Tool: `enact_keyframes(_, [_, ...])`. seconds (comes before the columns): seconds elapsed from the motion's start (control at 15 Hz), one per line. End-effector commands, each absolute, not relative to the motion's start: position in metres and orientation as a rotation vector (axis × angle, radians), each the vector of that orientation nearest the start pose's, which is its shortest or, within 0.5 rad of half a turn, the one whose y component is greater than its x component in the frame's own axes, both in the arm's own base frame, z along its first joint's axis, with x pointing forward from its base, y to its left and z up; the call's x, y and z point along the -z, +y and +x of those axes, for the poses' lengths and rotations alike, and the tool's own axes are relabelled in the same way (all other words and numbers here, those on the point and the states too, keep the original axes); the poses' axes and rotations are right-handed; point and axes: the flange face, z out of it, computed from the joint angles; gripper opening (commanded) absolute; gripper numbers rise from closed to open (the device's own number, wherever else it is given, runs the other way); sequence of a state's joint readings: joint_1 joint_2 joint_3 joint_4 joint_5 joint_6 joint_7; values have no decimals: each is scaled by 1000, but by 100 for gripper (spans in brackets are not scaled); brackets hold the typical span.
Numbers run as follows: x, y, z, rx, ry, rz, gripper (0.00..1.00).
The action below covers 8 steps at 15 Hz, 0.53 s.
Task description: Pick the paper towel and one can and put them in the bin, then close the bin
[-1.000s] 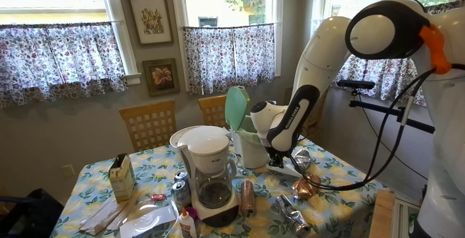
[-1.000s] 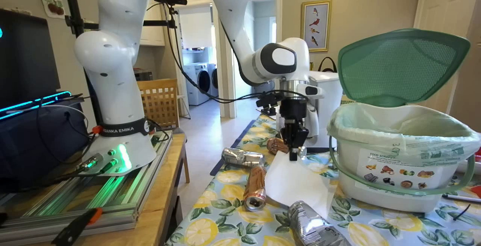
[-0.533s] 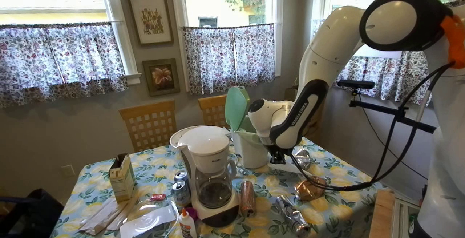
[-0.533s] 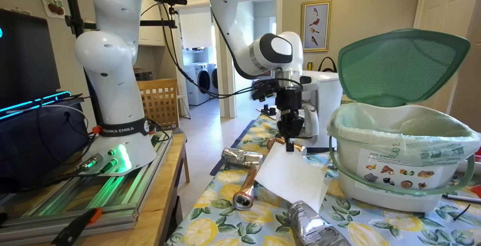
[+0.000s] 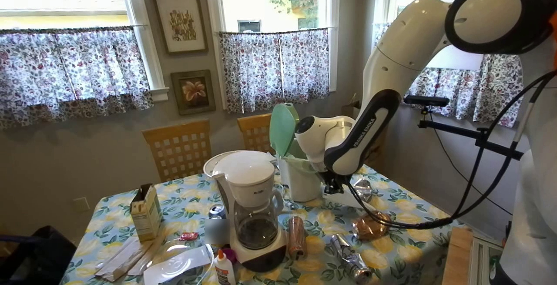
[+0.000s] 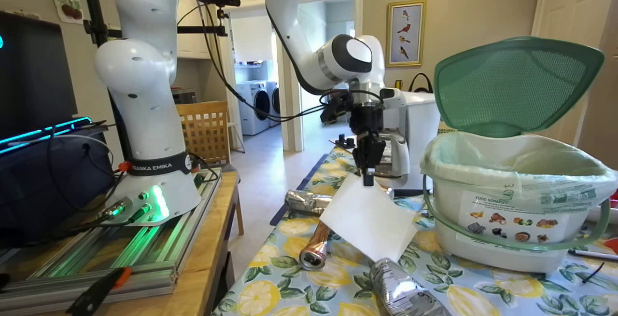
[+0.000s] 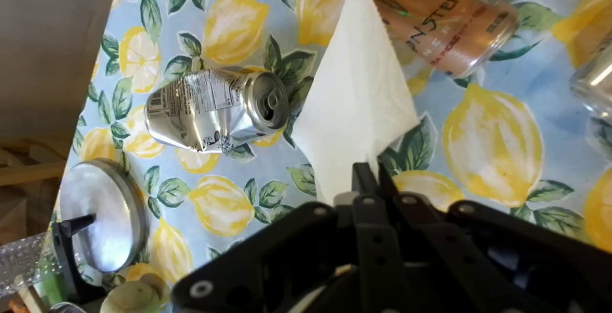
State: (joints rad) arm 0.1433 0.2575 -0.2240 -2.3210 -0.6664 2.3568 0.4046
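Observation:
My gripper (image 6: 368, 181) is shut on the paper towel (image 6: 369, 222), a white sheet pinched at one edge and hanging below the fingers. In the wrist view the fingertips (image 7: 372, 174) close on the towel (image 7: 356, 93). I cannot tell whether its low corner touches the table. The cream-white bin (image 6: 502, 231) stands to the right in an exterior view, its green lid (image 6: 519, 87) open; it also shows in an exterior view (image 5: 300, 187). A crushed silver can (image 7: 210, 110), an orange can (image 7: 440, 26) and another silver can (image 6: 306, 201) lie around the towel.
The white coffee maker (image 5: 256, 198) stands beside the bin. Another orange can (image 5: 297, 237) lies near it. A small box (image 5: 145, 213), a glue bottle (image 5: 224, 269) and a blue can (image 5: 216, 211) stand farther off. A round silver thing (image 7: 103, 215) shows in the wrist view.
My gripper has risen and shifted slightly toward the robot base, lifting and tilting the towel. The orange can beside the towel has shifted a little.

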Motion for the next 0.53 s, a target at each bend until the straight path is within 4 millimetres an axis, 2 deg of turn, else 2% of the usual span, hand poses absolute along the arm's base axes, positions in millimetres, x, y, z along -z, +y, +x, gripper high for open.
enact_keyframes(0.0, [-223,-38,479,-351,-93,-3636,0])
enact_keyframes(0.47, [-219,-13,462,-499,-129,-3665,0])
